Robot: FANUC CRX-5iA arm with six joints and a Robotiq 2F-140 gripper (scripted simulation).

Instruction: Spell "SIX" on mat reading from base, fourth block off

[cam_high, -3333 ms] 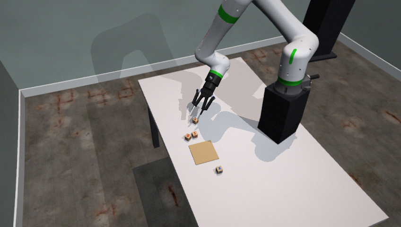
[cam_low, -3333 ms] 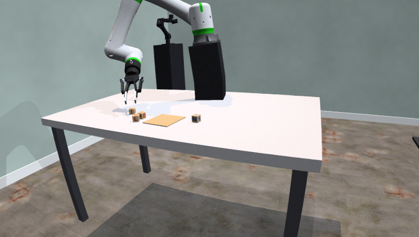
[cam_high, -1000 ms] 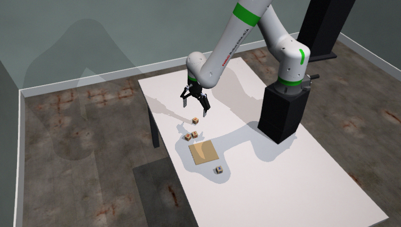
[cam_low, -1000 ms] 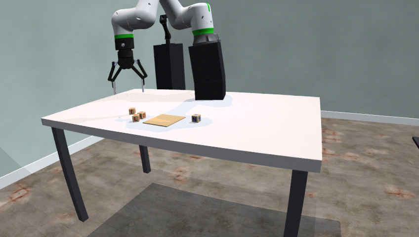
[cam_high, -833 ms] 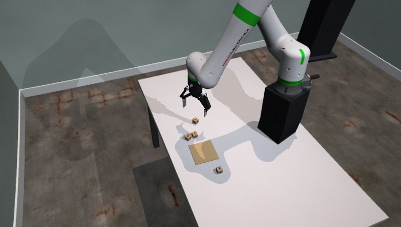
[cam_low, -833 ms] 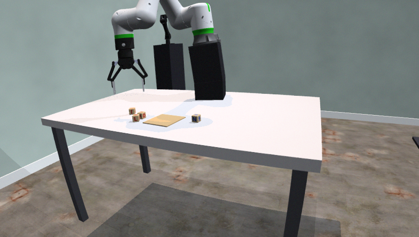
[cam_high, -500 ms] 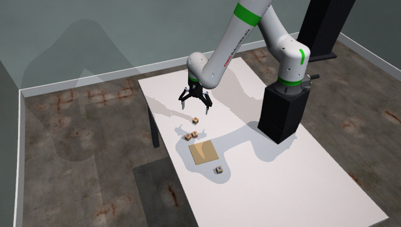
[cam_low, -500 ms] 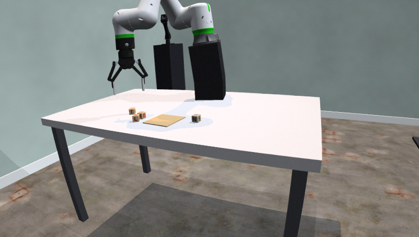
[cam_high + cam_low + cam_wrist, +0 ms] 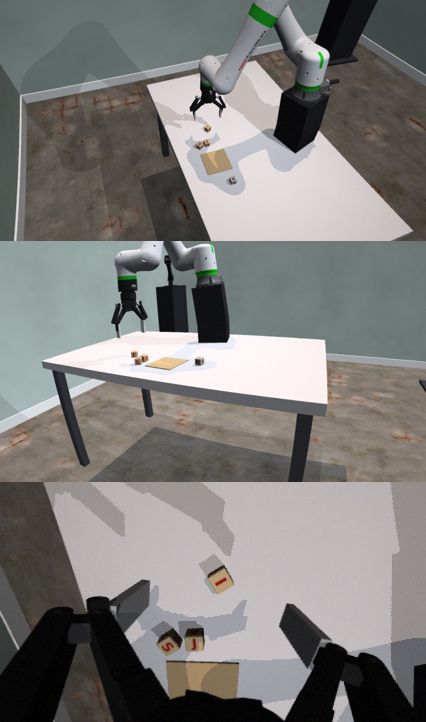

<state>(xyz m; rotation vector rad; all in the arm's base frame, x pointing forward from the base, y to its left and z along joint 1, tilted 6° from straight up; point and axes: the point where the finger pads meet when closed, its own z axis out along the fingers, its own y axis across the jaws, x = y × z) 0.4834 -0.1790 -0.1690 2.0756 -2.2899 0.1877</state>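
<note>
S-block (image 9: 199,145) (image 9: 137,361) (image 9: 169,642) just beside J-block (image 9: 206,142) (image 9: 144,357) (image 9: 194,640)

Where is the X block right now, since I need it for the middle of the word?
In the top view, the X block sits off the mat, just beyond its lower right corner.

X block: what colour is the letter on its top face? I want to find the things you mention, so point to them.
Blue, on the X block's (image 9: 233,179) (image 9: 199,361) light wooden top face; the top view shows it best.
</note>
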